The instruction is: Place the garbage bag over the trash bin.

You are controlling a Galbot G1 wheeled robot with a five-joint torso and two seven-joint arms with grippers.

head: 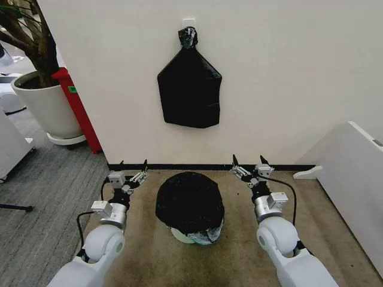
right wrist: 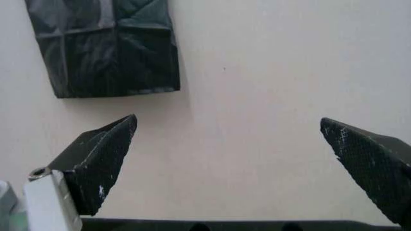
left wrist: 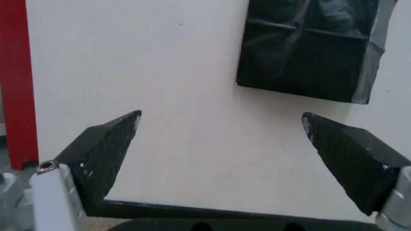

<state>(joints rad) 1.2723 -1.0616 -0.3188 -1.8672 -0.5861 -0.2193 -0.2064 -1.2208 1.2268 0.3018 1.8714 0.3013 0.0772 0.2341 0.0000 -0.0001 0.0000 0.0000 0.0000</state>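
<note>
Cream wall (head: 287, 89) with a dark skirting strip at its foot; below it a tan mat (head: 239, 263), with grey carpet (head: 42, 179) toward 9 o'clock. At 10 o'clock stand a white plant pot (head: 45, 107) and a red panel (head: 78, 107) leaning by the wall. At 12 o'clock a flat black bundle (head: 190, 89) with a knotted top hangs from a wall hook. A white board (head: 353, 179) lies at 3 o'clock.

Left gripper (head: 133, 167): held off the floor at 9 o'clock from the bin, near the bag but apart from it. Its fingers are spread wide and empty, tips directed at the wall; the forearm rises from the lower left corner of the head view.

Centre: the bag (head: 190, 202) drapes over the bin (head: 194, 237), covering its mouth and upper wall; a band of the bin's pale lower wall shows beneath the bag's hem, on the mat just before the skirting.

Right gripper (head: 250, 163): at 3 o'clock from the bin, clear of the bag, mirroring the left. Fingers spread wide, nothing between them, tips toward the wall; the forearm rises from the lower right.
</note>
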